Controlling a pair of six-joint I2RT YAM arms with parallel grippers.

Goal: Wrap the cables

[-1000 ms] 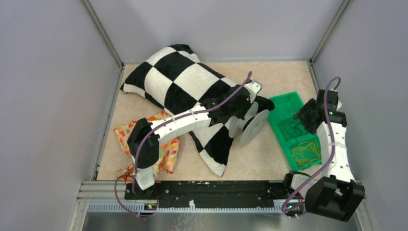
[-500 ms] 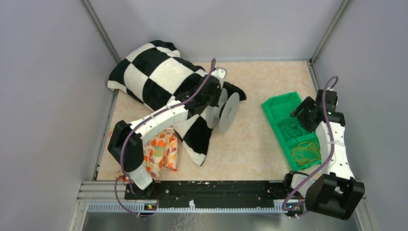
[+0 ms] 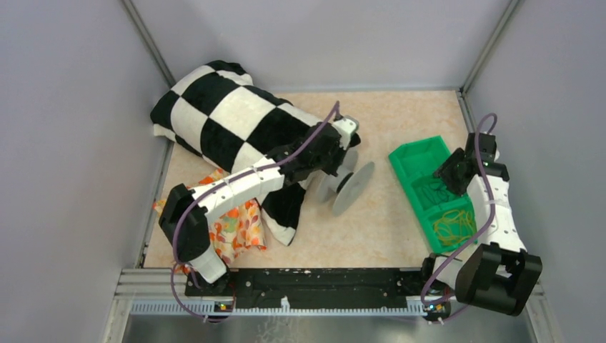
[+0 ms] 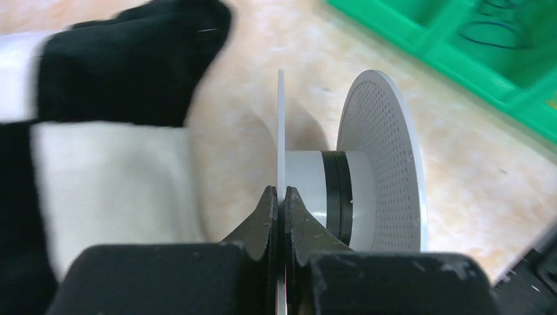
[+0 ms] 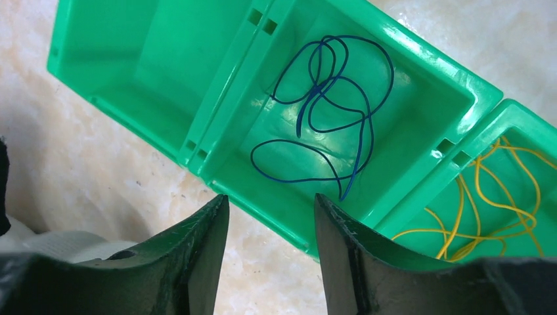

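**Blue cable loose in tray; spool gripped by one flange**

A green three-compartment tray [image 3: 418,151] is set at the right of the surface [image 3: 379,229]. A yellow cable is tangled in its near compartment. A black-and-white checkered cushion [image 3: 229,118] is spread across the far left, close against the left arm. A floral cloth [image 3: 239,223] is seen by the cushion's near corner.

A white spool [image 4: 381,164] with one perforated flange is held left of the tray. The left jaws are clamped on the thin edge of its other flange.

The cables [image 5: 322,111] are found in the tray's middle and near compartments. The middle one appears as a very thin dark-blue wire, loosely looped and kinked, and untouched. The right jaws are held partly open above the tray's rim on the spool side, with nothing between them.
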